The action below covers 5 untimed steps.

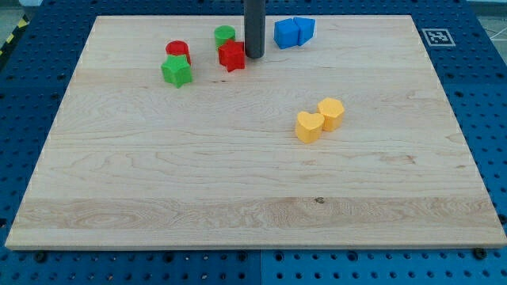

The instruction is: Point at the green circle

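Note:
The green circle (225,36) is a short green cylinder near the view's top, left of centre. My tip (253,55) is the lower end of the dark rod coming down from the view's top. It stands just right of the green circle and right beside the red star (231,56). I cannot tell if it touches the star. The red star lies just below the green circle.
A red cylinder (177,51) and a green star (177,71) sit to the left. Two blue blocks (293,32) lie together right of the rod. Two yellow blocks (319,120) lie together at centre right. The wooden board (238,182) rests on a blue pegboard.

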{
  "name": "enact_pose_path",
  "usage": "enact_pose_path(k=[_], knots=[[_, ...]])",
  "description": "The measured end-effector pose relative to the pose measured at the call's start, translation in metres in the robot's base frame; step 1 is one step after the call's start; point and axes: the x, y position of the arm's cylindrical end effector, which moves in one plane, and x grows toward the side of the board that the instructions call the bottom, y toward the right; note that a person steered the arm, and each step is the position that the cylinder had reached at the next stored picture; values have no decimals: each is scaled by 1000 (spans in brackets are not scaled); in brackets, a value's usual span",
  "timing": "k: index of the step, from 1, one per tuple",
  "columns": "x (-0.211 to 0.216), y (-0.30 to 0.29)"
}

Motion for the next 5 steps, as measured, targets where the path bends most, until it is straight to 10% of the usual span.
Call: enact_pose_path(k=[5], knots=[[-70,-99]])
